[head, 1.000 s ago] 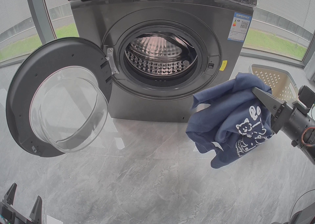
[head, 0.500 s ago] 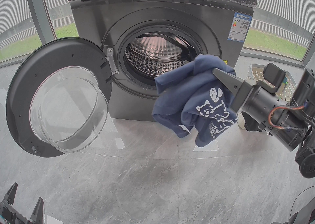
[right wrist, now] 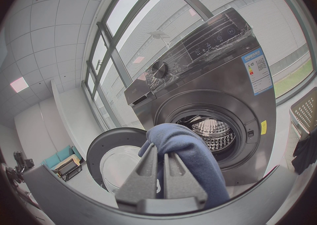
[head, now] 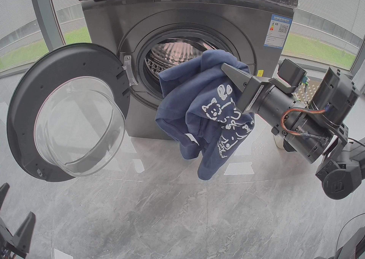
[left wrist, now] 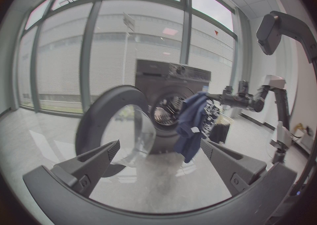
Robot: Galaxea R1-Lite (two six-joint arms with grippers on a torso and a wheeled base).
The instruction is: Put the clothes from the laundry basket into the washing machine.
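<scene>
The right gripper (head: 227,70), clenched on the bunched top of a navy cat-print T-shirt (head: 194,108), holds it hanging before the washing machine's (head: 182,13) drum mouth (head: 171,52), with the open door (head: 64,62) at 9 o'clock, the laundry basket (right wrist: 307,110) at 3 o'clock, and the released left gripper (left wrist: 160,144) at 7 o'clock.

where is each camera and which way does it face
Head view: on the head, facing forward and down at the washing machine; right gripper holds the navy T-shirt.
Left wrist view: low, facing the open door past the open left gripper.
Right wrist view: facing the drum over the right gripper's fingers.
All three share the machine and T-shirt.
</scene>
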